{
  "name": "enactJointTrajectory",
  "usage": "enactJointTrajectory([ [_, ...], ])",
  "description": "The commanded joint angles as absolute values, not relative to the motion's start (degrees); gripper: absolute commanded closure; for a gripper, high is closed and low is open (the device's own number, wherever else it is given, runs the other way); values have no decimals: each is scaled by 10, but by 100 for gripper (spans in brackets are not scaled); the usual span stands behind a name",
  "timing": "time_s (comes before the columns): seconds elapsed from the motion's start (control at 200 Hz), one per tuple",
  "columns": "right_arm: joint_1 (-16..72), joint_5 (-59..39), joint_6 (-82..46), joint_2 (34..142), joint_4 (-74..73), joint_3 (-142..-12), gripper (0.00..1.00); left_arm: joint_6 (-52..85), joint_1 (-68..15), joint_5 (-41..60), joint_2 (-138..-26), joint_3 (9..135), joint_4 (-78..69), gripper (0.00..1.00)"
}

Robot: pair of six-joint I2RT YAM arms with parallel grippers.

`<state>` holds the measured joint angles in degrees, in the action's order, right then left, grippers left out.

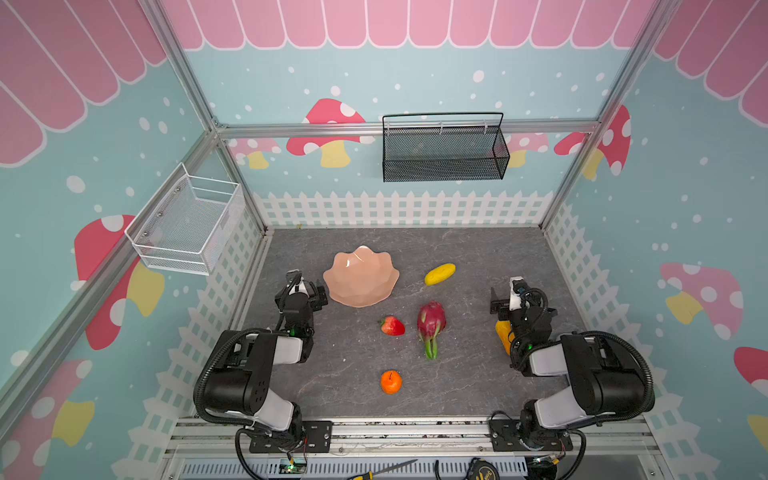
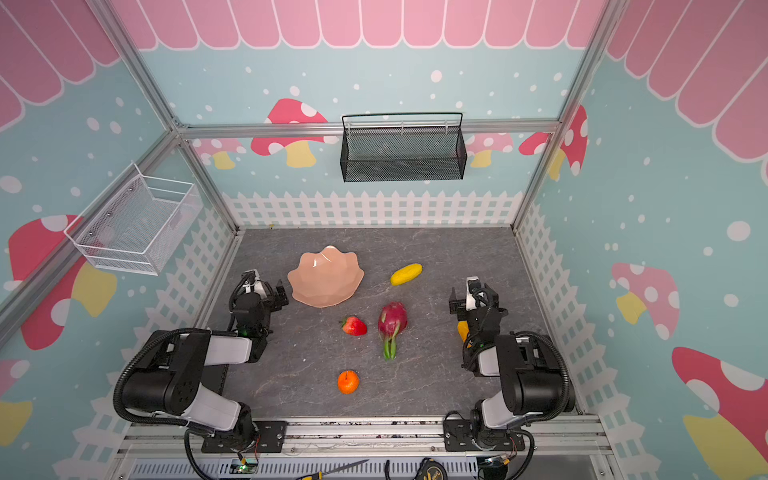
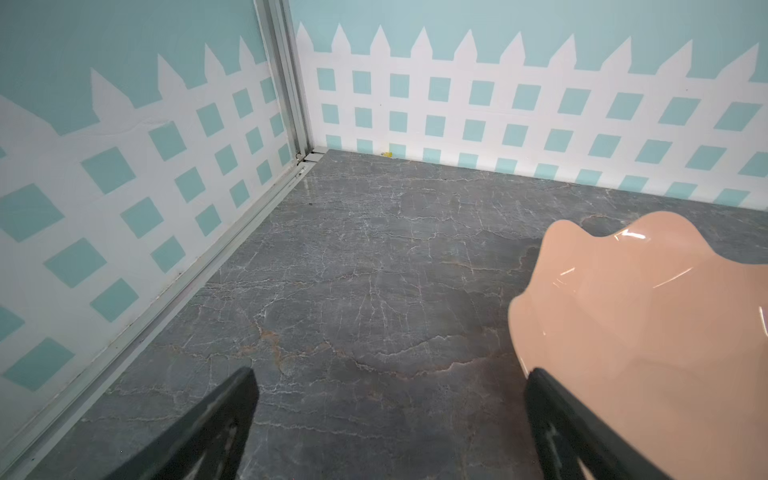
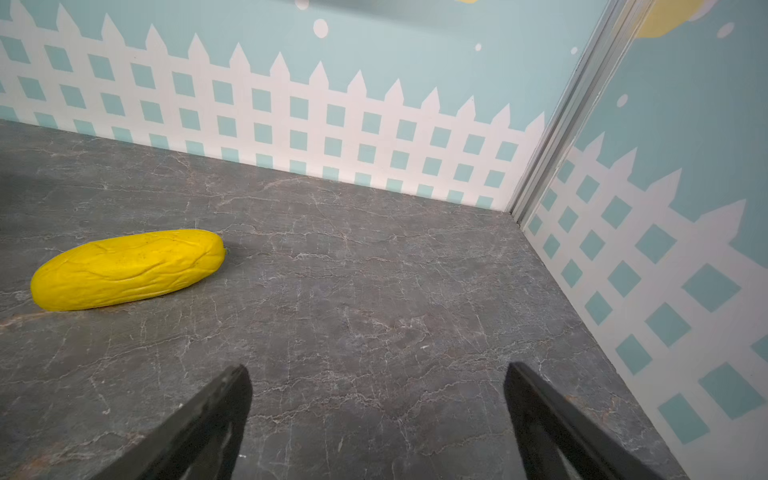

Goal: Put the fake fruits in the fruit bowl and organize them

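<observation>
On the surface point(image 1: 340, 399): grey marble-look finish, flat, faint gloss; all five fruits lie loose on it, none in the fruit bowl point(image 1: 360, 286) yet.
fruit bowl: left of middle, toward the back, upright, empty; peach-pink, glossy, shallow, wavy scalloped rim. Looks rigid and slick, probably slides if nudged.
left end effector point(image 3: 390, 374): jaws wide apart, empty, just beside the bowl's rim; contact cannot tell.
right end effector point(image 4: 378, 370): jaws wide apart, empty, over bare surface on the right side.
yellow oblong fruit point(image 4: 129, 270): on its side, right of the bowl, well apart; matte wrinkled skin. Take it across the short axis at mid-length.
dragon fruit point(image 1: 431, 322): centre; magenta bulb, green tips toward the near edge; biggest piece. Take the bulb, not the tips, which look thin and likely flex.
strawberry point(image 1: 392, 326): near the dragon fruit, on its left; small, tapered. Take it at the wide shoulder.
orange point(image 1: 391, 382): closest to the near edge; round, stem on top; likely rolls. Centre jaws on widest girth.
orange-yellow oblong fruit point(image 1: 504, 336): mostly hidden under the right arm point(image 1: 582, 374); shape unclear.
handling guess: hollow plastic, light, stiff, smooth; slip is the risk, not crushing. Low force.
</observation>
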<state>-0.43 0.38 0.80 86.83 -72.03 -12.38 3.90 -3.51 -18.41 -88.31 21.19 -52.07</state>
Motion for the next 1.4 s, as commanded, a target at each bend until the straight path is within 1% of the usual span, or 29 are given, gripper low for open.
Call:
enactJointTrajectory([
  [0.0,-7,6,8,871,-732,-124,2,38,-33,-188,-882,219,-520,0],
  [0.921,0,17,15,869,-741,-118,2,29,-43,-198,-883,217,-525,0],
  [1.001,11,51,15,853,-751,-110,2,28,-48,-208,-882,208,-543,1],
  [1.061,27,108,10,800,-727,-100,2,28,-54,-235,-864,198,-555,1],
  [1.136,56,164,6,694,-648,-100,2,10,-80,-268,-788,195,-499,2],
  [1.181,64,148,-39,629,-522,-130,2,-9,-119,-293,-731,192,-457,3],
  [1.216,66,112,-77,589,-424,-169,2,-1,-149,-304,-694,207,-381,3],
  [1.256,75,57,-101,567,-342,-208,2,16,-174,-255,-651,244,-253,6],
  [1.286,93,18,-104,560,-306,-229,2,29,-198,-232,-632,277,-168,10],
  [1.336,134,-32,-106,557,-254,-261,2,80,-243,-230,-622,325,-64,10],
  [1.376,161,-83,-105,558,-223,-280,2,117,-277,-190,-621,358,0,10],
  [1.396,171,-111,-106,559,-207,-287,2,136,-291,-153,-623,371,23,10],
])
